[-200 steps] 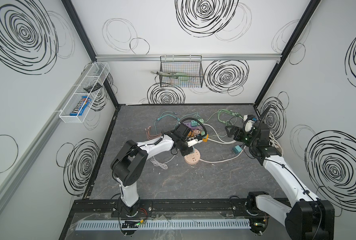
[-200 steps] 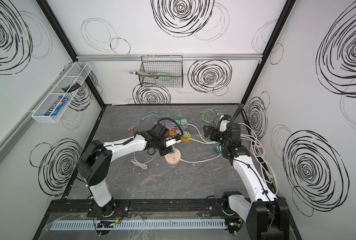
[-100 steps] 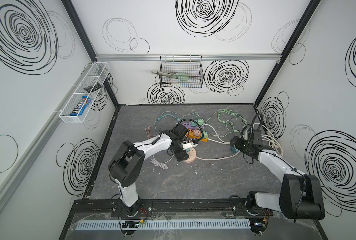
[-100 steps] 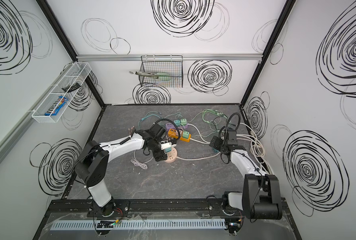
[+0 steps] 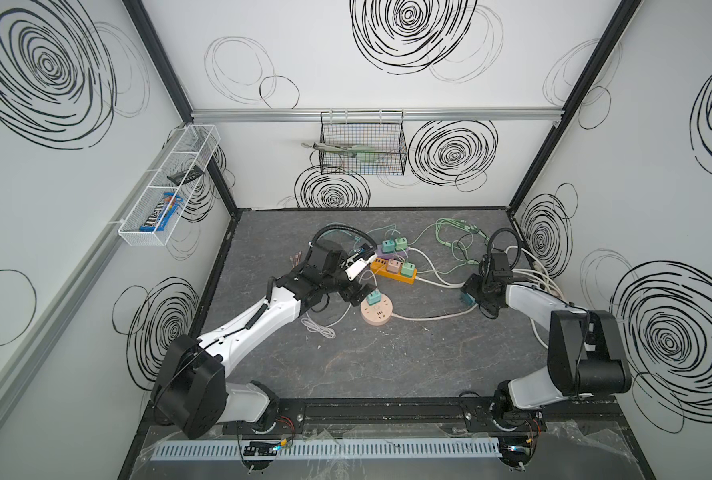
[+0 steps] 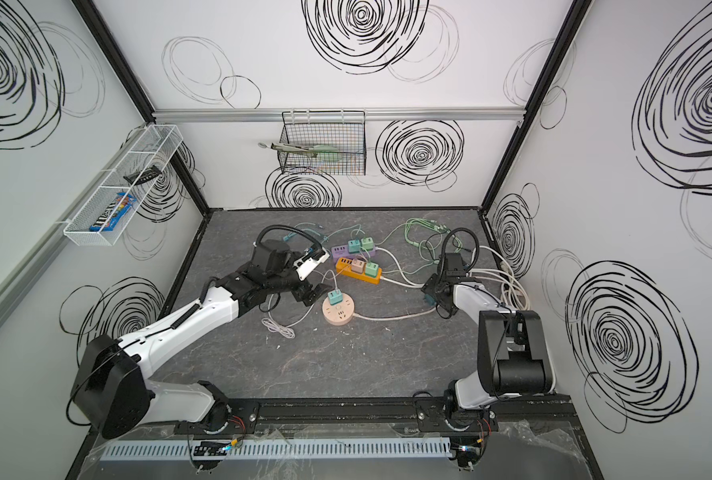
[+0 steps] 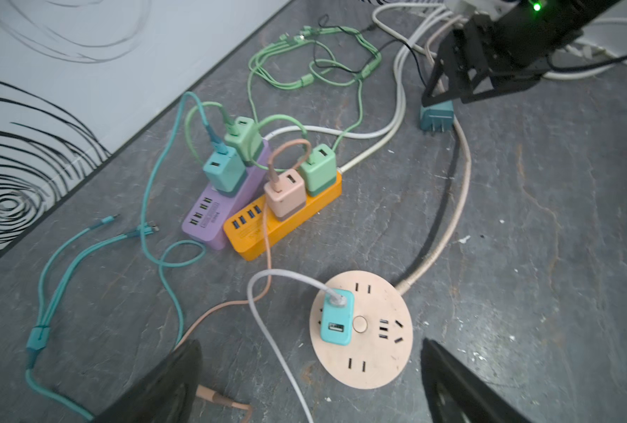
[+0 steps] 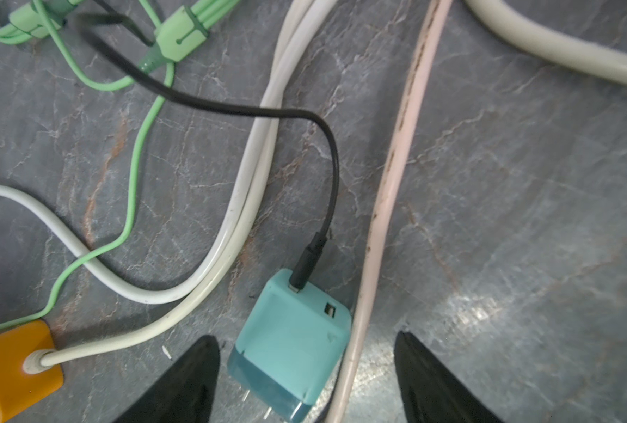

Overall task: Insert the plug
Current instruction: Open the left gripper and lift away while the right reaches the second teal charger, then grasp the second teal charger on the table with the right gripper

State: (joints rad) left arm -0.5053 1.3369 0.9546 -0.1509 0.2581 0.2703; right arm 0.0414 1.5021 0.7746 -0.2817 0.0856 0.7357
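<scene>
**Loose plug is the right arm's job, not the left's**

Going L to R. Left hand (image 5: 358,282) hangs wide open w/ nothing in it, just beside the round socket (image 7: 374,366), which already has a teal charger (image 7: 337,322) seated. Behind it, the purple strip (image 7: 202,234) and orange strip (image 7: 257,241) are loaded w/ chargers too.

Over on the right of the tabletop (image 5: 387,365) lies the loose plug (image 8: 293,329), flat on its side, well apart from the round socket. Right hand (image 8: 306,338) sits right over it, fingers spread either side of the body w/o touching afaict, so nothing gripped yet.

Key bit: the plug's long axis runs in line w/ the hand. Prongs point back at the wrist, and the USB face w/ the black cable (image 8: 335,164) points away. So the fingers would close across the short sides, good imo.

Snag: the pink cord (image 8: 388,197) touches one side of the plug and sits btw it and one finger, so it could get pinched. Prongs lie level, so I reckon it needs tipping prongs-down before heading left to a free slot.
</scene>
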